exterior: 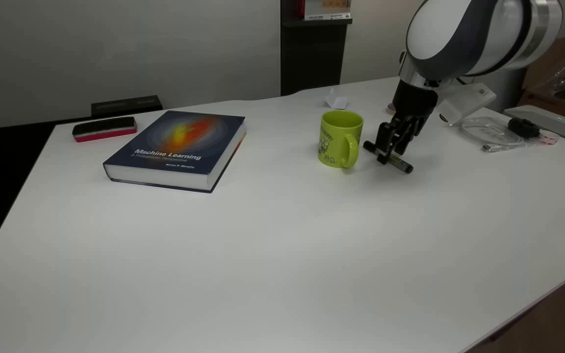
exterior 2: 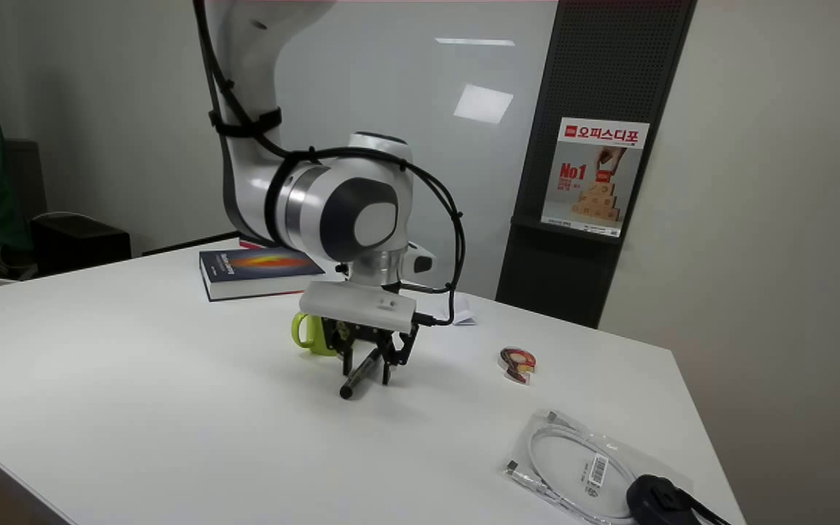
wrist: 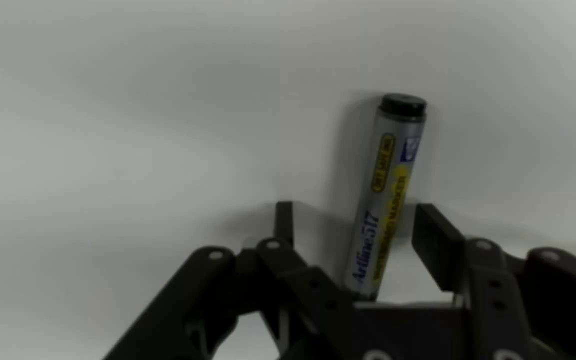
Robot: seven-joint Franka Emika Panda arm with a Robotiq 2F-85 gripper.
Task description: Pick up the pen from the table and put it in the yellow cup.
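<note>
The pen (exterior: 402,164), a dark marker with a grey barrel and a yellow label, lies on the white table (exterior: 243,255). It also shows in an exterior view (exterior 2: 356,378) and the wrist view (wrist: 385,195). My gripper (wrist: 352,215) is open, low over the table, with one finger on each side of the pen. In the wrist view there is a gap between the pen and both fingers, smaller on the right. The gripper hides the pen's lower end there. The yellow cup (exterior: 332,142) stands upright beside the pen and gripper; in an exterior view (exterior 2: 305,334) the gripper partly hides it.
A thick dark blue book (exterior: 177,147) lies on the table beyond the cup, with a red-and-black eraser (exterior: 105,129) near it. A folded white paper (exterior: 336,99) stands behind the cup. A bagged white cable (exterior 2: 573,467) and a small tape roll (exterior 2: 517,362) lie on the table.
</note>
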